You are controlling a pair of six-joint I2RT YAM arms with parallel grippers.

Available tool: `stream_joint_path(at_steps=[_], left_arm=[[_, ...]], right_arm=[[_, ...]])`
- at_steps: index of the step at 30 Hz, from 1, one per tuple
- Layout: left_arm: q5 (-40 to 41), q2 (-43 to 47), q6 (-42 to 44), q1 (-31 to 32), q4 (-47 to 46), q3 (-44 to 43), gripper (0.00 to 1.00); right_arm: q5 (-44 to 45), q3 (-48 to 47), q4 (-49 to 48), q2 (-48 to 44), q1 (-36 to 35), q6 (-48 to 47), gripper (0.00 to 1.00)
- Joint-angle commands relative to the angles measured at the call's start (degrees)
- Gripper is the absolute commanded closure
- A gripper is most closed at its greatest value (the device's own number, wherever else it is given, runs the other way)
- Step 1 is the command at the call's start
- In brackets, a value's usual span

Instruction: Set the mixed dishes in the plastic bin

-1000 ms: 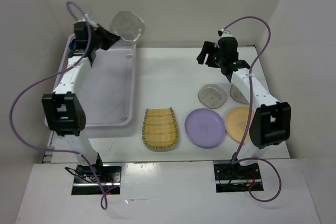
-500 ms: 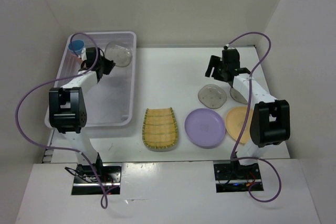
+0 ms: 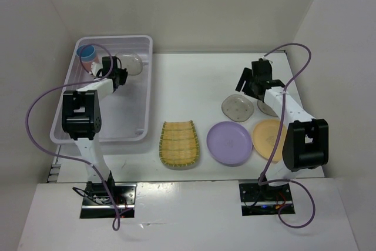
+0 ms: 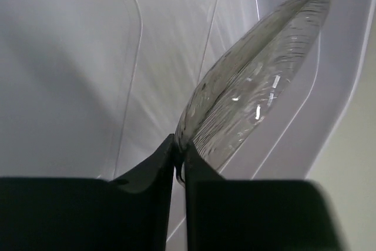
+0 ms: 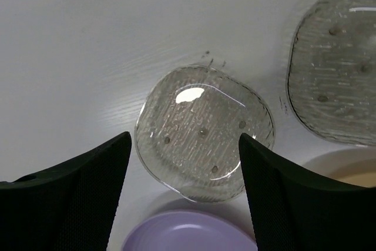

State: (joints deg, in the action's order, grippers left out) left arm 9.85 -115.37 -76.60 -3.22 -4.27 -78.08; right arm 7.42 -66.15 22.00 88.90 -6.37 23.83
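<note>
Jaws clamped on grey plate (image 4: 252,86) rim, left gripper (image 4: 178,148), over bin (image 3: 132,116). Right gripper (image 5: 183,139) jaws apart above second plate (image 5: 202,130), 12 o'clock of lilac plate (image 3: 230,142). Looks light, stiff, slick: you grab its rim.

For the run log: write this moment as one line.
left gripper: shut on grey plate, tilted over plastic bin | right gripper: open above tabletop grey plate

Bin (image 3: 148,86) on table (image 3: 188,80), left side. Inside: cup (image 3: 86,52) in far-left corner, tilted plate (image 3: 130,63) just right of it. Right of bin, near row: tray (image 3: 178,143), big plate (image 3: 230,143), end plate (image 3: 265,136), close together. Behind them, side by side: inner small plate (image 3: 237,107), outer small plate (image 5: 335,69).
</note>
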Motion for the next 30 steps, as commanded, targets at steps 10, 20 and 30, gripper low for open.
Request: stream_joint_path(at_steps=[10,20,30], left_arm=[[-2.5,-2.3,-2.2,-1.4,3.1,-5.7,0.09],[-9.2,14.5,12.5,-0.9,6.6,2.3,0.0],[-28.9,23.3,35.9,3.5,10.8,-6.2,0.0]], right_arm=[[0.0,3.5,5.5,-2.1,4.9,7.3,0.22],[-2.4,3.5,8.8,1.4,4.9,7.8,0.22],[-4.7,5.9,8.3,3.7,7.6,7.3,0.27]])
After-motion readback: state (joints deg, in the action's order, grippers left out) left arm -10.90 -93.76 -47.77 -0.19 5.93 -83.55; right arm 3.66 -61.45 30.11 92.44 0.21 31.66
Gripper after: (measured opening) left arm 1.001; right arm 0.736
